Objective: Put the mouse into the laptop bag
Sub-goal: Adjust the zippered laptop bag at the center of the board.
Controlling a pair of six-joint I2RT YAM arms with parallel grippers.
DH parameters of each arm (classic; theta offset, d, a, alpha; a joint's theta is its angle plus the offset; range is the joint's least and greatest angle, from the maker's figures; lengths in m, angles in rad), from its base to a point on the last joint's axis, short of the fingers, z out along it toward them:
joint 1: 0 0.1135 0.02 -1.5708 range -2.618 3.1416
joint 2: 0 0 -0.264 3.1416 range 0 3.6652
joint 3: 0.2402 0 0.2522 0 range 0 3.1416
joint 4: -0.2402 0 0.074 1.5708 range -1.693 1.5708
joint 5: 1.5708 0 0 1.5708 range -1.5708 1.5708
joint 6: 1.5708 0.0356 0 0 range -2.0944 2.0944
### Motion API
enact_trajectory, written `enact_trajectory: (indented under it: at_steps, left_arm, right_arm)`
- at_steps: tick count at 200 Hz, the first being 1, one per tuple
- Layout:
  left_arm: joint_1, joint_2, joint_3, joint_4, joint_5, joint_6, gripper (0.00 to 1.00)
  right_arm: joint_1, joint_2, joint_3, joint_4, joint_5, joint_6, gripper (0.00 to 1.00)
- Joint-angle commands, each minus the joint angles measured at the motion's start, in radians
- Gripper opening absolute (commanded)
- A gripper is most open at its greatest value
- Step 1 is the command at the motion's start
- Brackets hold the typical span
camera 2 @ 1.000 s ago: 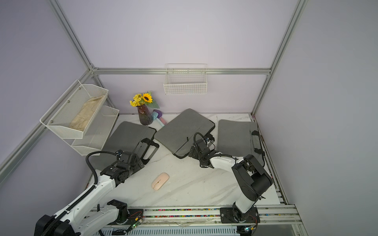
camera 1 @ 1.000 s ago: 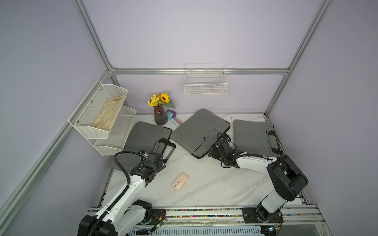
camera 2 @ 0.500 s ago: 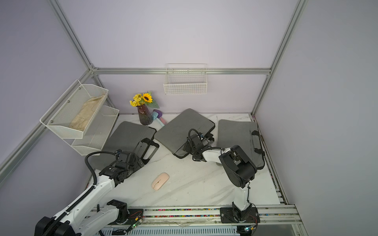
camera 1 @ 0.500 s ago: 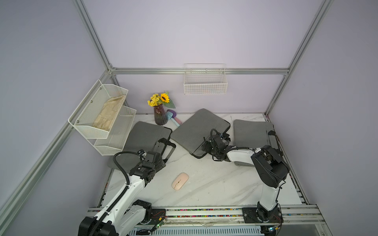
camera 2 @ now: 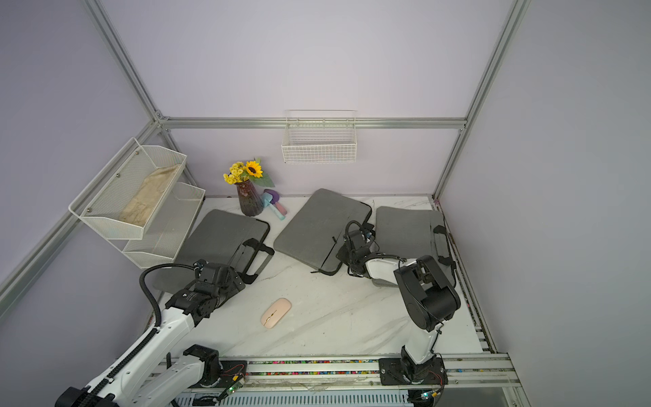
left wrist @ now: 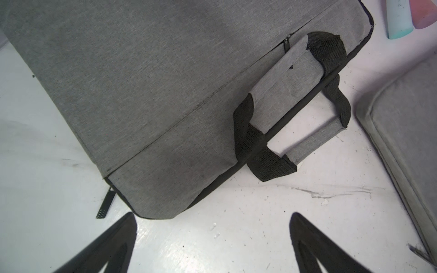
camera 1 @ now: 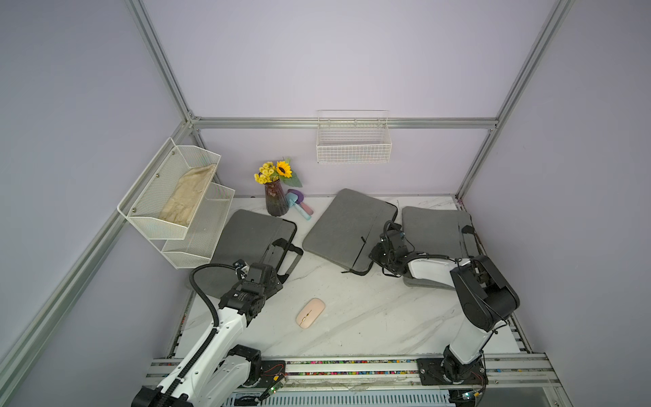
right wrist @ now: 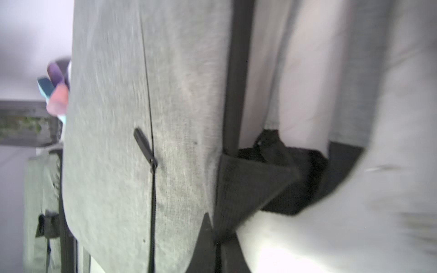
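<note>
The pink mouse [camera 1: 310, 313] [camera 2: 276, 313] lies on the white marble table, in front of and between both arms, touched by nothing. Three grey laptop bags lie flat further back. My right gripper [camera 1: 376, 252] [camera 2: 344, 252] [right wrist: 214, 236] is at the near edge of the middle laptop bag [camera 1: 347, 229] [camera 2: 317, 225] [right wrist: 113, 141], shut on its black handle strap [right wrist: 248, 184]. My left gripper [camera 1: 275, 282] [camera 2: 240, 282] [left wrist: 212, 221] stands open over bare table by the corner of the left bag [camera 1: 250, 243] [left wrist: 165, 82], holding nothing.
A third grey bag [camera 1: 435, 229] lies under my right forearm at the right. A vase of flowers [camera 1: 276, 197] and pastel toys [camera 1: 299, 206] stand at the back. A white mesh rack [camera 1: 176, 204] hangs on the left wall, a wire basket [camera 1: 354, 141] on the back wall.
My right gripper has closed from open onto the middle bag's handle strap, and its elbow swung left and back. The left arm and the mouse have stayed put.
</note>
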Motion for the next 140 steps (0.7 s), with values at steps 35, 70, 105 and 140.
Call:
enact_trajectory:
  at_steps: [35,70,105,140]
  left_arm:
    - [0.012,0.068,0.068,0.006,-0.017,0.037,1.0]
    - [0.011,0.12,0.106,0.007,-0.015,0.029,1.0]
    - [0.055,0.064,0.074,-0.102,-0.153,-0.126,1.0]
    - [0.218,-0.033,-0.022,-0.037,-0.033,-0.116,1.0]
  right_arm:
    - [-0.053,-0.117,-0.027,-0.111,0.11,-0.06,0.0]
    - [-0.053,-0.215,-0.046,-0.169,0.182,-0.06,0.12]
    - [-0.029,-0.317,-0.052,-0.2,0.169,-0.109,0.54]
    - [0.095,-0.352,-0.042,-0.218,0.198,-0.108,0.74]
